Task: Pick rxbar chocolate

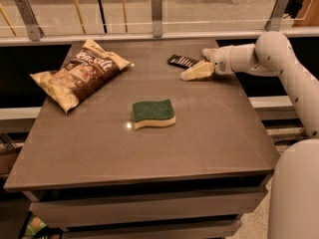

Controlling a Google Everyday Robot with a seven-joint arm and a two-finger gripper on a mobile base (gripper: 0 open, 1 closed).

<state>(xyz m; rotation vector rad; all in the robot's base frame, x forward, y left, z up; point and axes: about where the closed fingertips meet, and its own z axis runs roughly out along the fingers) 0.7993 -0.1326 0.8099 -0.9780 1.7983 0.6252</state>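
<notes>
The rxbar chocolate (182, 61) is a small flat dark bar with white lettering, lying on the table's far right part. My gripper (202, 62) is just to its right, low over the table, reaching in from the right. It is open: one cream finger (196, 71) lies in front of the bar's right end and the other (209, 52) behind it. The bar's right end is between the fingers; the rest lies just left of the fingertips.
A large tan-and-brown chip bag (77, 73) lies at the far left of the brown table (149, 153). A green-and-yellow sponge (153, 114) sits mid-table. A glass railing with metal posts (157, 14) runs behind the table. My white arm (294, 83) spans the right side.
</notes>
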